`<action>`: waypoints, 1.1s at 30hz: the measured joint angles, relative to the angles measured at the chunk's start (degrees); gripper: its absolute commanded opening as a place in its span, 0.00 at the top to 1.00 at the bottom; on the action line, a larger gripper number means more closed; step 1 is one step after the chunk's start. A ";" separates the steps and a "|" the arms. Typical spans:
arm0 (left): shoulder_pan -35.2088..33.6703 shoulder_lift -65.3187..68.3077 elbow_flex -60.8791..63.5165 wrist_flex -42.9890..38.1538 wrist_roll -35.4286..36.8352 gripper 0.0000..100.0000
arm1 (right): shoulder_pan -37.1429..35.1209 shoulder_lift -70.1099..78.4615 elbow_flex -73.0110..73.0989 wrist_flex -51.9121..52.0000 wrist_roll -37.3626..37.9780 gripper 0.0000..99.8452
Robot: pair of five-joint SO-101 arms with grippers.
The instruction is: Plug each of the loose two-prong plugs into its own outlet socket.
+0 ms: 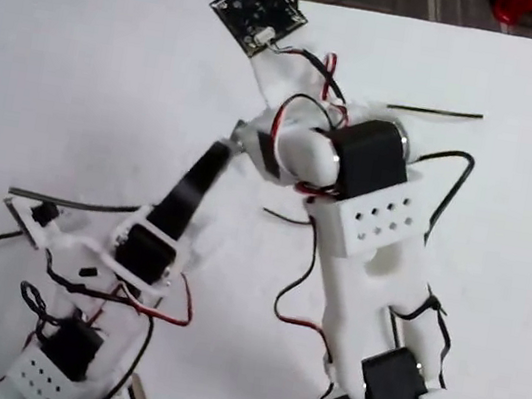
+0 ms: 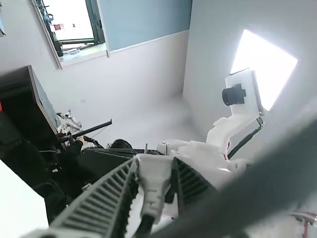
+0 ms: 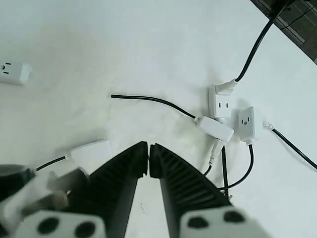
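Note:
My left gripper (image 2: 154, 167) is shut on a white two-prong plug (image 2: 150, 182), which points up and away from the table; its cord runs down between the ribbed black fingers. In the high view the left gripper (image 1: 220, 157) is at the table's middle, close to the right arm's wrist (image 1: 303, 155). My right gripper (image 3: 148, 151) hangs shut and holds nothing above the table. Beyond it lie two white outlet sockets (image 3: 221, 102) (image 3: 246, 123) on black cords, with a third, a plug (image 3: 216, 128) in it, touching them. Another white plug (image 3: 91, 152) lies beside the right fingers. A fourth socket (image 3: 14, 73) sits far off.
The black circuit board (image 1: 258, 11) above the table is the right arm's wrist camera. The white right arm (image 1: 375, 278) covers much of the table's centre and right. A short black cable piece (image 1: 434, 112) lies at the back right. Bare white table (image 1: 82, 79) stretches to the left.

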 measured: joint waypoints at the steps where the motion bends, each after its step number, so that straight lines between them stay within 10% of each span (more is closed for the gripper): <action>1: 0.26 0.00 0.00 0.26 0.00 0.98 | 0.70 0.00 -0.79 0.53 0.00 0.98; 16: -1.41 0.88 0.18 6.95 -3.16 0.98 | 15.38 -12.13 2.99 0.62 3.52 0.98; 33: -5.98 0.88 0.18 27.96 -67.52 0.98 | 46.07 -25.85 37.80 -1.76 13.71 0.98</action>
